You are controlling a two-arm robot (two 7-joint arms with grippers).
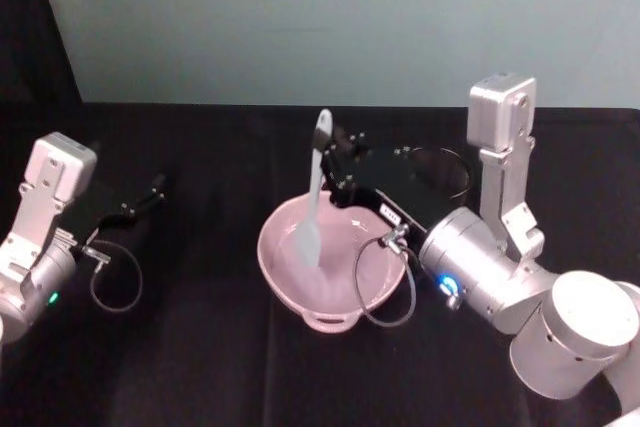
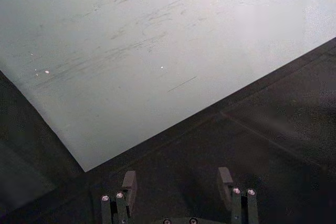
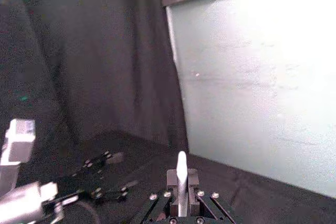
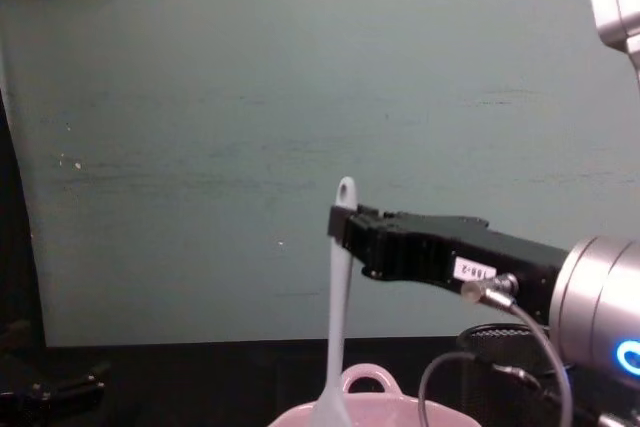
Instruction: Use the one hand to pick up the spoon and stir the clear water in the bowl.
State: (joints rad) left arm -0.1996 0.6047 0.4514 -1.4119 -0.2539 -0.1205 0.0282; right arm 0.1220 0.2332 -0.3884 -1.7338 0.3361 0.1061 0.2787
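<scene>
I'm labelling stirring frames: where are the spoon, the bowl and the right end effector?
spoon point(image 1: 315, 187): head view, mid-handle.
bowl point(image 1: 263, 247): head view, left rim.
right end effector point(image 4: 345, 227): chest view, between fingertips clamping the spoon.

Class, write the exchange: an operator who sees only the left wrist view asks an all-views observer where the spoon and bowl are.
Operator: I see my open left gripper and a wall. Who has the spoon?
Observer: The right gripper is shut on its handle, near the top end.
Operator: And the bowl?
Observer: Head view: it sits between the arms, with the upright spoon's blade down inside it.
</scene>
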